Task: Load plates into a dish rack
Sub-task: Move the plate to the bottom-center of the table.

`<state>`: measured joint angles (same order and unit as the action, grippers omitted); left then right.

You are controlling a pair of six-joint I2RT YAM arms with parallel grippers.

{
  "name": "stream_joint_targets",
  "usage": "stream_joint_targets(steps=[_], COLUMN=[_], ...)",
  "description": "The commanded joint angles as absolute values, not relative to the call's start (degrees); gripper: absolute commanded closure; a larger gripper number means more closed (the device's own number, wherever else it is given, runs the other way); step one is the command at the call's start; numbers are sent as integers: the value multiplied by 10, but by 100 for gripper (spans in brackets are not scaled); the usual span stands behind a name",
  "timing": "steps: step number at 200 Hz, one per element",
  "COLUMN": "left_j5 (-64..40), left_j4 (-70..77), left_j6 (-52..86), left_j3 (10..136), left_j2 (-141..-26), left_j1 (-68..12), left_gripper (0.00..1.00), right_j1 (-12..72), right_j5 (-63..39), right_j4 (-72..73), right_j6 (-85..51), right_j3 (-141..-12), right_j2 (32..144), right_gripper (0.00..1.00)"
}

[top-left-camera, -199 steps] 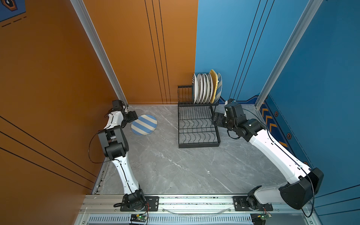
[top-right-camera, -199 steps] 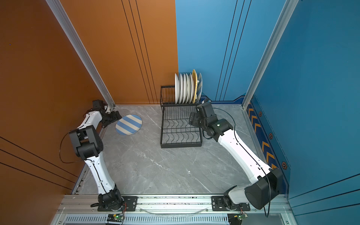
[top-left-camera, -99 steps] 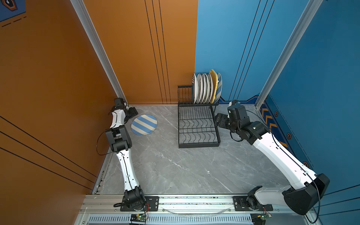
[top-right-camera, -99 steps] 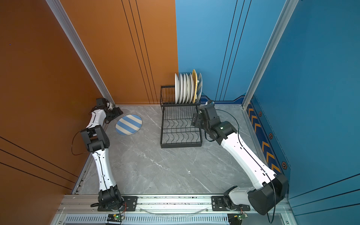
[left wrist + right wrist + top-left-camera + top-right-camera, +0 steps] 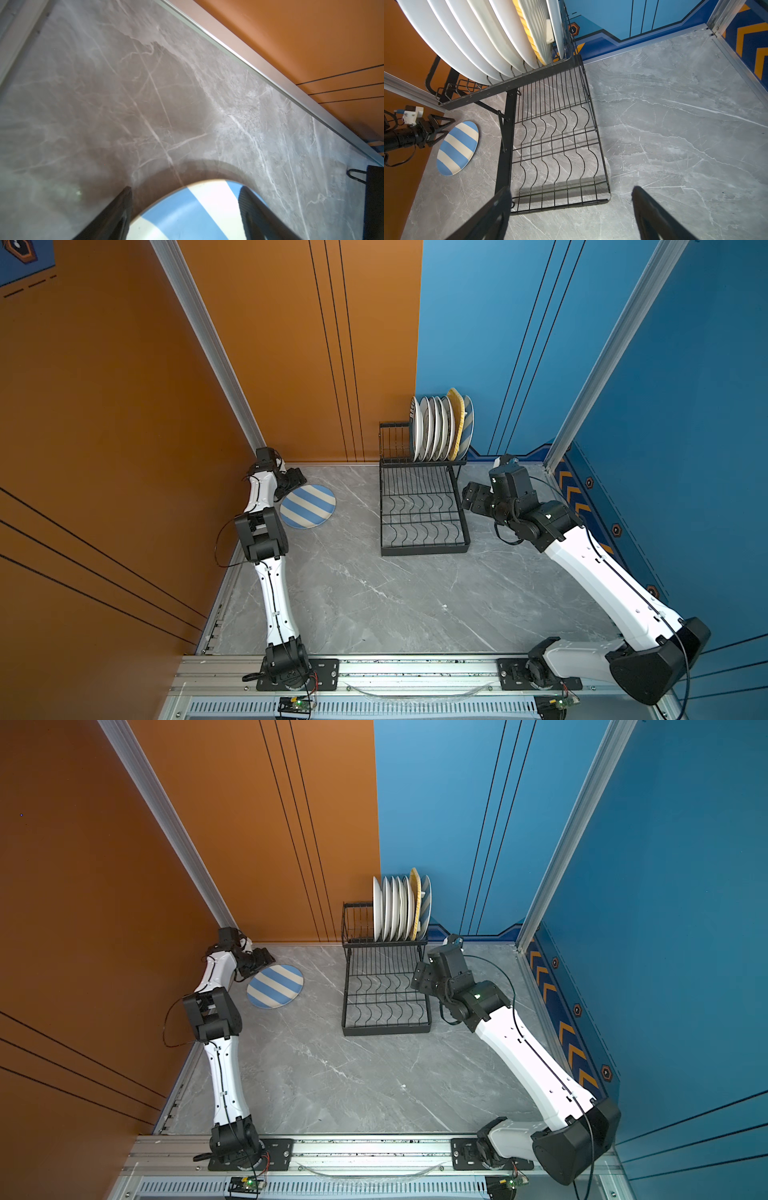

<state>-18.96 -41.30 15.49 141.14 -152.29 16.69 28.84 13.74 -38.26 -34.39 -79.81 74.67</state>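
1. Noting the dish rack [image 5: 424,549] sitting at the back of the grey marble desk [image 5: 374,605], with its raised upper tier nearest the rear wall.
2. Seeing a row of plates [image 5: 434,431] standing on edge in the upper tier's slots, packed close. Recording mostly white ones, then a yellow plate [image 5: 456,418], then a blue-striped plate [image 5: 468,427] at the right end.
3. Seeing the desk's marble showing through the wavy wires of the lower tier [image 5: 422,514].
4. Logging a second striped plate [image 5: 308,506] lying flat on the desk, well left of the rack and near the orange wall [image 5: 124,406].
5. Finding the left gripper [image 5: 297,481] sitting low at that plate's rim, on the side towards the orange wall, jaws spread wide and grasping nothing. Seeing the rim [image 5: 187,212] framed between the two fingers [image 5: 116,214] in the left wrist view. Not managing to tell whether either finger is touching the plate.
6. Finding the right gripper [image 5: 469,497] hanging just beside the rack's right side, released, jaws apart with nothing between them. Looking past its fingertips [image 5: 500,203] onto the lower tier's near corner in the right wrist view.
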Motion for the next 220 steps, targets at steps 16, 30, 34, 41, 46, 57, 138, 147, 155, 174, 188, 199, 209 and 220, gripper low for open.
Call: stream_joint_targets(steps=[16, 30, 34, 41, 46, 57, 138, 147, 155, 174, 188, 199, 209, 220], left_j5=[-236, -252, -256, -266, -272, -281, -288, -285, -282, -282, -286, -287, -287, -288], left_j4=[-455, -461, -463, -466, -468, -476, -510, -511, -511, -511, -511, -511, -511, -512], left_j6=[144, 139, 137, 132, 130, 123, 64, 60, 56, 47, 46, 45, 46, 46], left_j3=[1415, 1413, 1413, 1411, 1410, 1406, 1224, 1190, 1160, 1093, 1046, 1009, 978, 944], left_j2=[-1536, -1533, -1533, -1531, -1530, -1528, -1423, -1402, -1385, -1344, -1318, -1298, -1281, -1262], left_j1=[160, 158, 157, 155, 154, 149, 119, 119, 118, 117, 116, 113, 109, 104], left_gripper=[19, 19, 19, 19, 19, 19, 20, 20, 20, 20, 20, 20, 20, 20], right_j1=[280, 279, 279, 278, 277, 276, 282, 285, 286, 291, 293, 296, 298, 300], right_j5=[138, 139, 138, 139, 139, 139, 144, 146, 146, 150, 150, 149, 149, 148], right_j4=[-404, -405, -406, -406, -407, -408, -414, -415, -415, -409, -404, -401, -398, -397], right_j6=[-340, -341, -342, -343, -345, -348, -366, -367, -368, -368, -372, -374, -376, -376], right_j3=[-811, -807, -805, -802, -799, -795, -773, -772, -772, -767, -761, -758, -756, -757], right_j2=[740, 733, 731, 727, 724, 719, 691, 690, 690, 688, 686, 686, 687, 688], right_gripper=[9, 9, 9, 9, 9, 9, 9, 9, 9, 9, 8, 9, 9, 9])
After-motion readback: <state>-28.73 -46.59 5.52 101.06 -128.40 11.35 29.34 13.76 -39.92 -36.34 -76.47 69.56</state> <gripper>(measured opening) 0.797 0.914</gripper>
